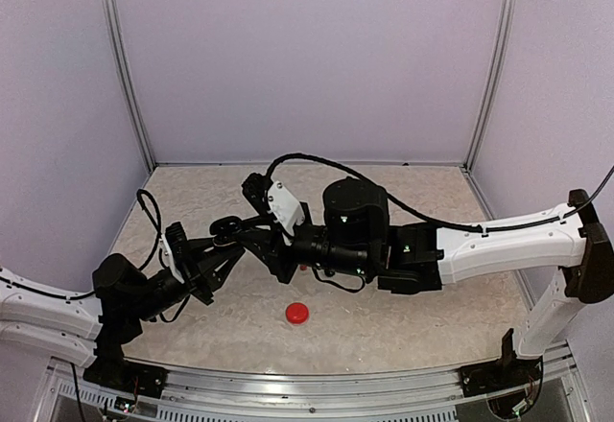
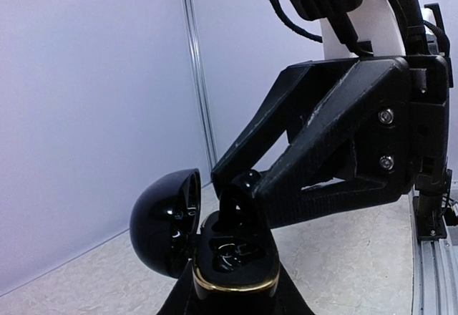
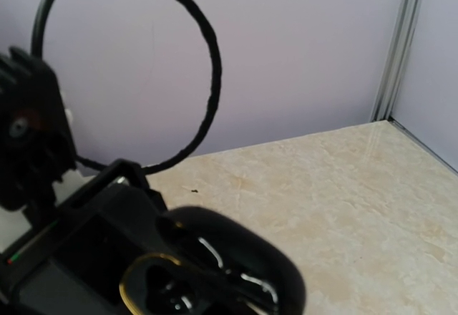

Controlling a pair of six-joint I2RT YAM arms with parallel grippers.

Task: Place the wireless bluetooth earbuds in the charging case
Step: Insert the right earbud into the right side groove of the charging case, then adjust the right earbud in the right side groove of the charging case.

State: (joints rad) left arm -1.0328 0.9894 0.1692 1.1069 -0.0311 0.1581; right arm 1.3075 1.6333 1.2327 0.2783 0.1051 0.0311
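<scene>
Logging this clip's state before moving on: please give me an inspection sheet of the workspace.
Surface: marbled beige table.
Job's things: black charging case with its lid open; black earbud at its opening.
Clutter: small red object near the front edge, kind unclear.
Grippers: left gripper shut on the case; right gripper seems pinched on the earbud.
Cables: black cable arcs over the table.
Surroundings: lilac walls, metal posts.

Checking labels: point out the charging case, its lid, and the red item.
charging case (image 2: 236,285): left wrist view, gold rim.
lid (image 2: 163,223): left wrist view, outer dome.
red item (image 1: 297,314): top view, its top.
</scene>
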